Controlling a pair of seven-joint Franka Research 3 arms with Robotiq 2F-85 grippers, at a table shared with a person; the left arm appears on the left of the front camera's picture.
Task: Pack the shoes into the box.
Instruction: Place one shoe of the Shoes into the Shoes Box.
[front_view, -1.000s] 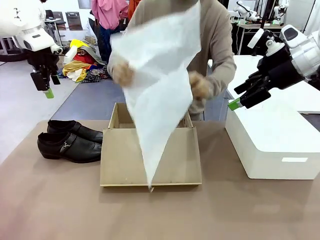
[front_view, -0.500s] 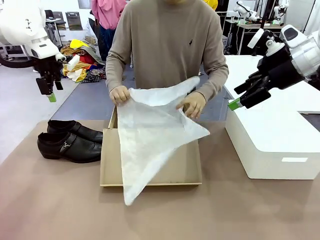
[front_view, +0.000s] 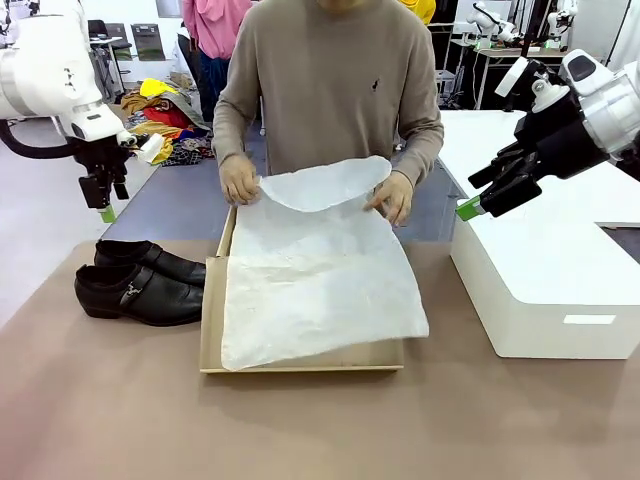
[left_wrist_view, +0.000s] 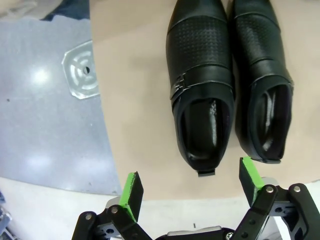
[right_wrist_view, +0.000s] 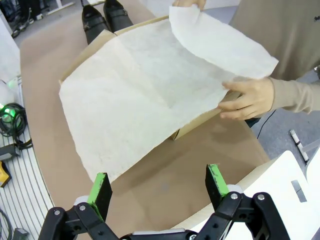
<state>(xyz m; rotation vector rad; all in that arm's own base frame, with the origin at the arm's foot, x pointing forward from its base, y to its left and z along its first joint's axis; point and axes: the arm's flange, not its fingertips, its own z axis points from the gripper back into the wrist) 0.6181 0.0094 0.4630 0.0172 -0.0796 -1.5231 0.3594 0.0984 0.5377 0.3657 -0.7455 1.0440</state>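
shoes, count: two shoes (front_view: 140, 292) (left_wrist_view: 202, 90), glossy black, a pair.
box, count: one box (front_view: 211, 322) (right_wrist_view: 196, 124), tan cardboard, shallow, open top.
tissue paper, count: one white sheet of tissue paper (front_view: 318, 285) (right_wrist_view: 135, 90).
white block, count: one white block (front_view: 545, 295).
person's hands, count: two.
shoes, place: on the desk (front_view: 320, 430), just beside the box on the robot's left. They lie side by side with toes toward the box. Whether the nearer toe touches the box wall, I cannot tell.
box, place: landmark, mid-desk.
tissue paper, place: spread over the box and covering nearly all of it. Its near corner laps past the box's right front corner. A fold is lifted at the box's far wall.
person's hands, place: one hand (front_view: 240, 181) at the box's far left corner and the other hand (front_view: 396, 198) (right_wrist_view: 250, 97) at its far right corner, both holding the sheet's far edge.
white block, place: on the desk to the right of the box, apart from it.
left fingers (front_view: 107, 212) (left_wrist_view: 132, 192): spread wide, holding nothing and touching nothing. They hang in the air left of the box, above the shoes, whose heel ends lie toward them in the wrist view.
right fingers (front_view: 468, 208) (right_wrist_view: 214, 183): spread wide, holding nothing and touching nothing. They are in the air right of the box, over the white block's edge.
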